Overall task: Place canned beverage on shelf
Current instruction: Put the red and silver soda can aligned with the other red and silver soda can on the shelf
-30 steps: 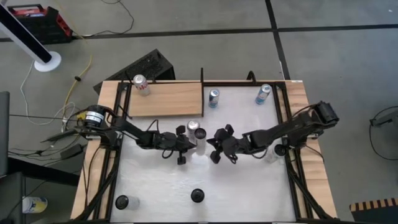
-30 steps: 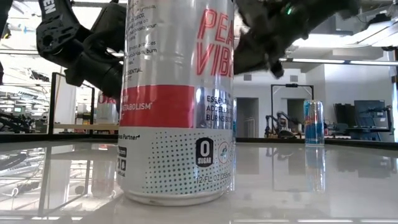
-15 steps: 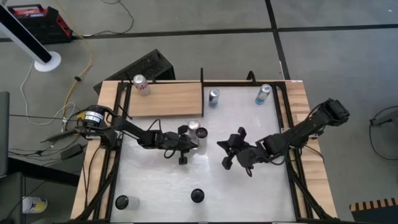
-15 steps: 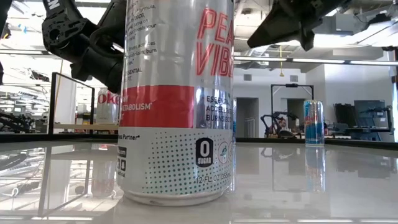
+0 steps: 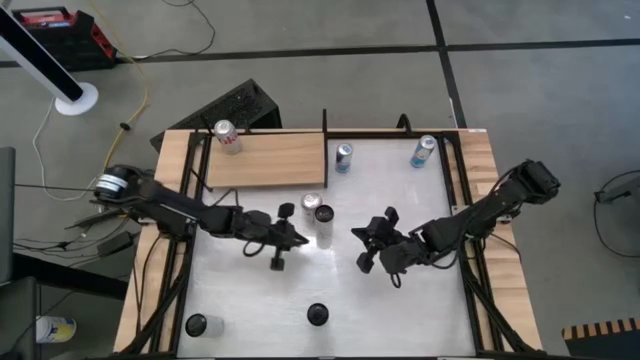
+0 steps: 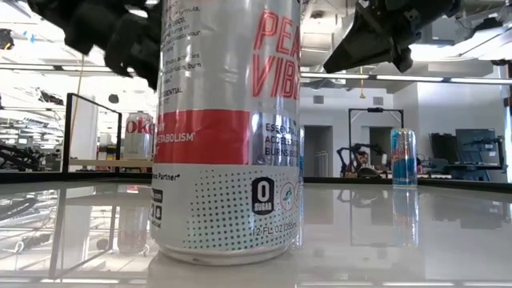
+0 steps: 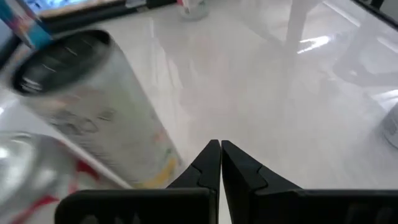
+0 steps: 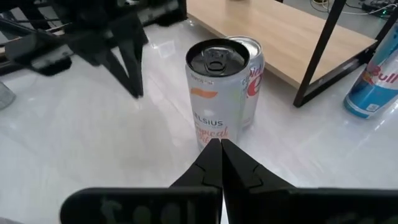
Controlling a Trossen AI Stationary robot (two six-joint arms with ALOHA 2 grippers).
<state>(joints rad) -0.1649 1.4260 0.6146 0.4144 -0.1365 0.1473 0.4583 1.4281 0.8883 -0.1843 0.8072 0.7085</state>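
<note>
The left fingers are pressed together with nothing held, just beside the tall white can and the silver can touching it. The right fingers are closed and empty too, pointed at both cans. The shelf is set along the worktop's far edge, one red-and-white can on it.

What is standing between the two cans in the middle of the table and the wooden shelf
Nothing visible. The tall white can and the silver can stand just in front of the shelf, with only bare tabletop between. One can already occupies its far left corner.
</note>
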